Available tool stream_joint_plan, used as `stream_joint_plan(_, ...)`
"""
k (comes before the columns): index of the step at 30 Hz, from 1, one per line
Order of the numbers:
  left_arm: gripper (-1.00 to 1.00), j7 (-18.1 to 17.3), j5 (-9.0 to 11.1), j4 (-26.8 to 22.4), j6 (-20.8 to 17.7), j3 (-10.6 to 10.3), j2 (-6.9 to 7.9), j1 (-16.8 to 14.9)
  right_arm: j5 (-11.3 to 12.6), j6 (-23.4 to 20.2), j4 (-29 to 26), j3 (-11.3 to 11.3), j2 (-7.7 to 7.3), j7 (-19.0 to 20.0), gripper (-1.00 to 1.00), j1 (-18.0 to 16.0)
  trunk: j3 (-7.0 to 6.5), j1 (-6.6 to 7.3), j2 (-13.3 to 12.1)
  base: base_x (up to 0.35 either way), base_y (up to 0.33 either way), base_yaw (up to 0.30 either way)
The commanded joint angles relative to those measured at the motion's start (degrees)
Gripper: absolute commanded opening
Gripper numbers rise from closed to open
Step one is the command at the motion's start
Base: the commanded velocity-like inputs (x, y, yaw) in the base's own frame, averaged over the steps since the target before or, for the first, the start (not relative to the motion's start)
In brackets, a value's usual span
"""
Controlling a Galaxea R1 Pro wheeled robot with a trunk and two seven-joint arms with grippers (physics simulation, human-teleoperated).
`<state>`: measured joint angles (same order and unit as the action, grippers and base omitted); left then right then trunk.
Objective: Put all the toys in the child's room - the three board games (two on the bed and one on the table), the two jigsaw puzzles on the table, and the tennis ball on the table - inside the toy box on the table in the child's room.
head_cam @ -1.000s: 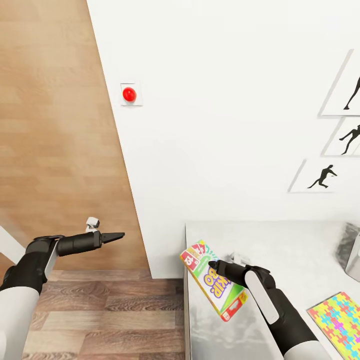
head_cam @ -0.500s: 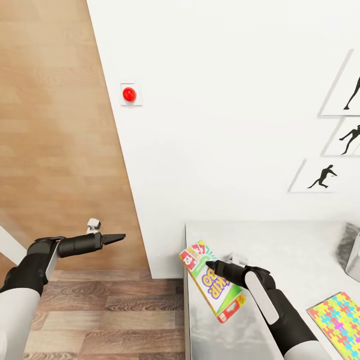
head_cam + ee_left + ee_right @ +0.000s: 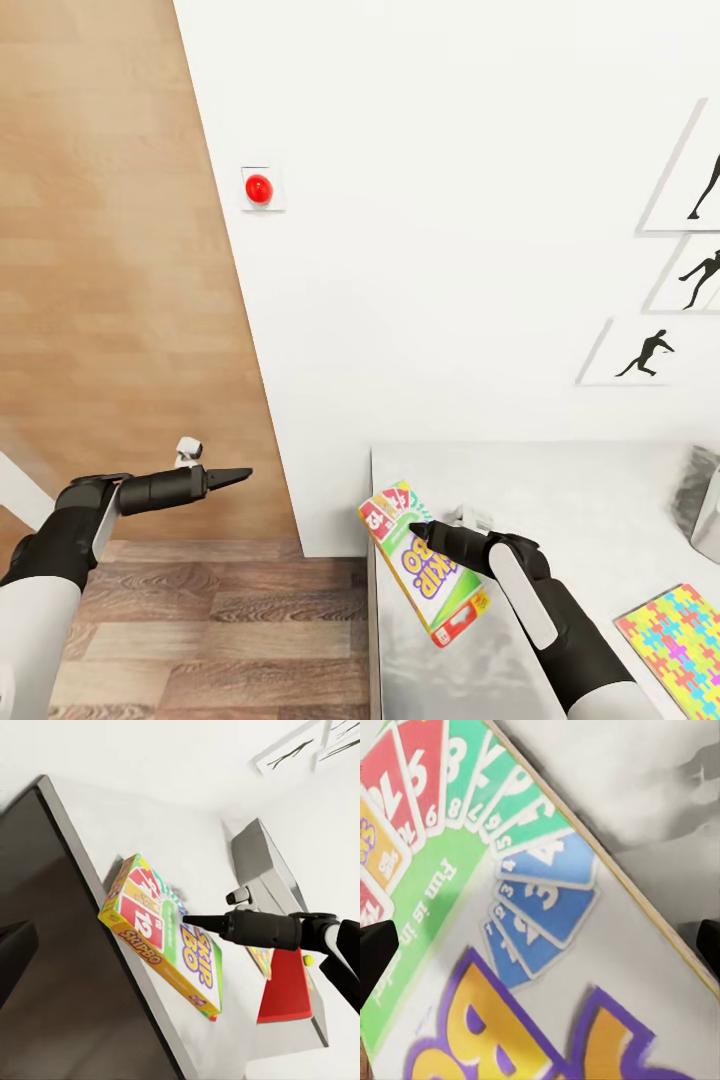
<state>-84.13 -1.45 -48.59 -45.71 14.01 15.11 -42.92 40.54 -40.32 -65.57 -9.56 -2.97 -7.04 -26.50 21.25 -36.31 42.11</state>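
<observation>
The Skip-Bo board game (image 3: 428,572) is a colourful flat box lying at an angle on the grey table (image 3: 600,500), right at its left edge. My right gripper (image 3: 420,530) is over the box's top face and is open; in the right wrist view its fingertips (image 3: 375,949) stand wide apart, with the box face (image 3: 532,945) between them. The left wrist view shows the box (image 3: 161,934) and the right gripper (image 3: 196,921) above it. My left gripper (image 3: 238,474) is open over the wooden floor, holding nothing. A jigsaw puzzle (image 3: 675,640) lies at the near right, beside the grey toy box (image 3: 705,500).
A white wall with a red button (image 3: 258,188) and framed figure pictures (image 3: 640,355) rises behind the table. In the left wrist view a red flat thing (image 3: 285,994) and a small yellow-green tennis ball (image 3: 306,960) lie by the toy box (image 3: 262,866). Wooden floor (image 3: 200,620) lies left of the table.
The Skip-Bo box has shifted and turned slightly toward the table's near left edge, and my right gripper has moved a little the same way. The left arm has barely moved.
</observation>
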Motion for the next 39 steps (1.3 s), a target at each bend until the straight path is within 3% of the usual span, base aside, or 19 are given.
stream_joint_plan(1,1.0,-0.2,-0.15,-0.01,-0.6,0.06,-0.05,-0.02,0.6,-0.1,-0.08,-0.3,-0.04,-0.3,1.0,-0.04,0.07,-0.01,0.06,0.0,0.0,0.0)
stream_joint_plan(11,1.0,0.01,-0.18,-0.01,-0.6,0.06,-0.24,0.03,0.6,-0.11,-0.09,-2.11,-0.11,1.02,1.0,-0.04,0.07,-0.01,0.06,0.0,0.0,0.0)
stream_joint_plan(39,1.0,0.1,-0.18,-0.01,-0.6,0.06,-0.26,0.03,0.51,-2.39,-0.26,-2.22,-0.01,1.24,1.0,-0.04,0.07,-0.01,0.06,0.0,0.0,0.0)
